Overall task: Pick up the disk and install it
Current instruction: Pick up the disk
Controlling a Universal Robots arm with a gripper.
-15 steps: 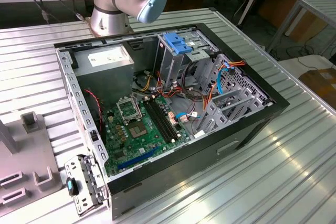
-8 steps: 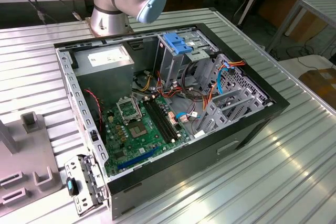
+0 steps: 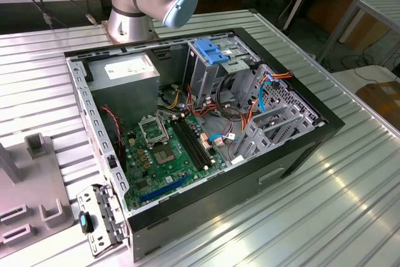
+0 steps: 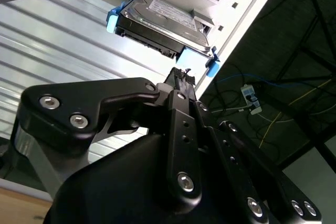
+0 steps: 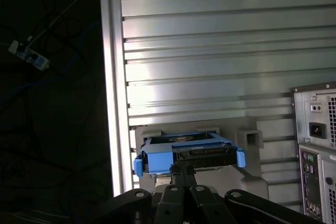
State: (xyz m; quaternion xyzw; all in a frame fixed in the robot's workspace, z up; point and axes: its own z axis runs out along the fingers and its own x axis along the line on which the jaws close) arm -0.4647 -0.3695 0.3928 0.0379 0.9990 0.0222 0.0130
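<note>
Evidently the disk (image 4: 163, 22) sits propped in a grey holder (image 5: 249, 153) at the surface (image 5: 210, 51) edge for easy pickup; the gripper (image 4: 184, 74), jaws seemingly pressed together, hovers just beside its rail.

Disk (image 4: 163, 22): matt dark metal, edged blue plastic.

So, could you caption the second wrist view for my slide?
Gripper close by the disk, near the edge of the ribbed table.
</note>
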